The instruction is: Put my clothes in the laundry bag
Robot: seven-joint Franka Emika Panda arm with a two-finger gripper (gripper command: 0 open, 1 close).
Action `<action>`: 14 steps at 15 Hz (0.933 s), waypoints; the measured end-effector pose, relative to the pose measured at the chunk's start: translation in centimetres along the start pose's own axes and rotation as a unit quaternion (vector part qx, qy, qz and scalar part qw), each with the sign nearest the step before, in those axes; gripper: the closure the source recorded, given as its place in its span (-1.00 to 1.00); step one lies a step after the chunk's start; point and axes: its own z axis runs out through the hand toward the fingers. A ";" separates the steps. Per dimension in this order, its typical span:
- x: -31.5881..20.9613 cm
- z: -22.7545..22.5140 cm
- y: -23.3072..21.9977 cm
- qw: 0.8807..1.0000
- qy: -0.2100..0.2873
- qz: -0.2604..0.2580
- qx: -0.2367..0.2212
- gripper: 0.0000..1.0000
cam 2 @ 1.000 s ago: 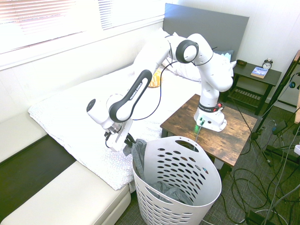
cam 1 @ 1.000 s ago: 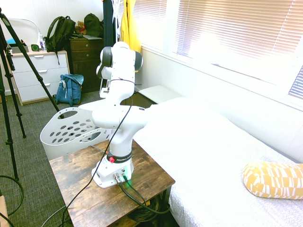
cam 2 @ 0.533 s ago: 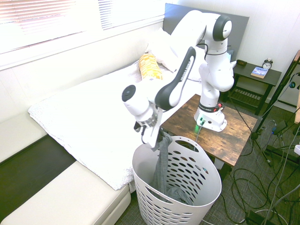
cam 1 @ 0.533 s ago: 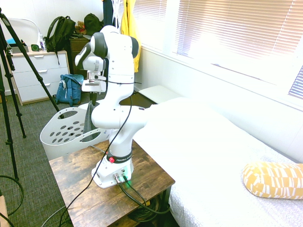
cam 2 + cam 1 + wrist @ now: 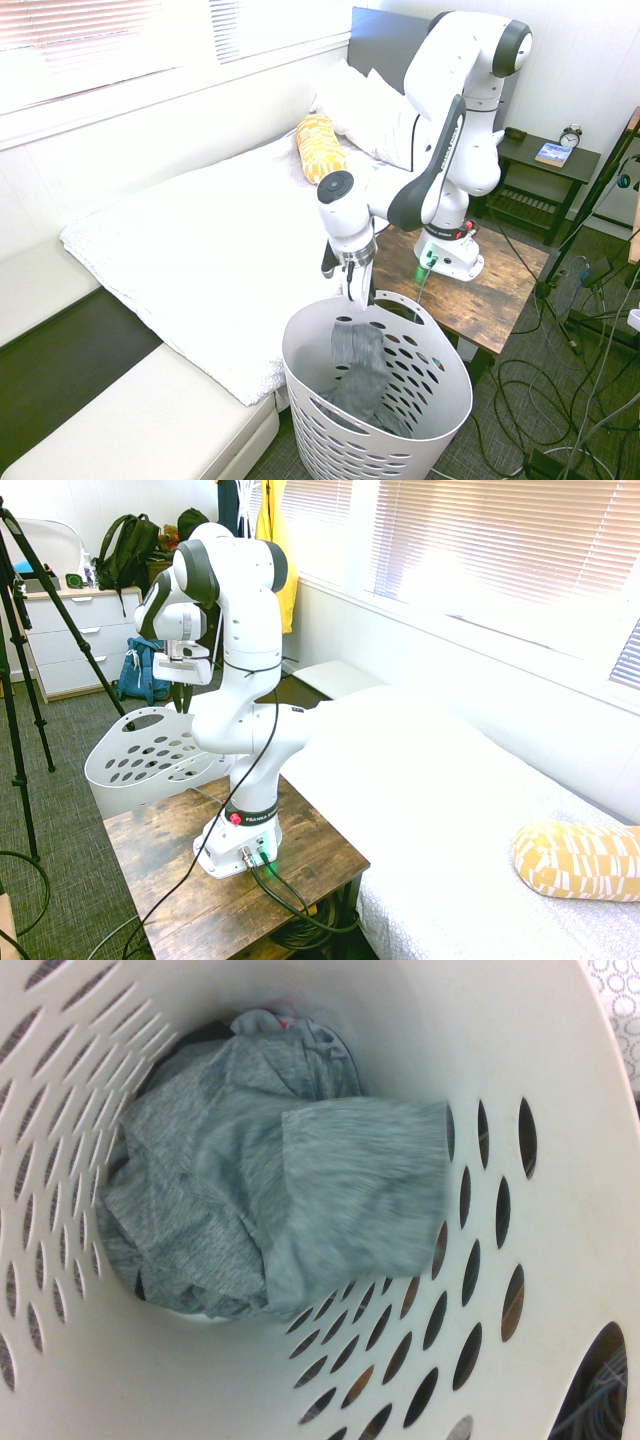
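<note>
The gripper has let go, its fingers parted; the clothes are below it, inside the laundry basket. The job looks practically finished; only backing away seems left.

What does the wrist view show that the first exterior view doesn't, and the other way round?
Only the wrist view: the grey clothes down inside the basket.

Only the first exterior view: the arm's jaws above the basket, the blue backpack, the yellow jacket and the patterned pillow.

Both: the white laundry basket with its oval holes, seen from outside in one and from above, looking in, in the other.
</note>
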 end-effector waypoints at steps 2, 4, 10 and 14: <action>3.1 -0.9 -0.7 1.000 0.009 0.002 0.022 -1.00; 9.5 -2.5 -1.2 0.998 0.017 0.012 0.057 -1.00; 37.0 -3.1 8.8 0.987 0.080 0.101 0.097 -1.00; 50.1 -0.2 24.5 0.975 0.082 0.184 0.099 -1.00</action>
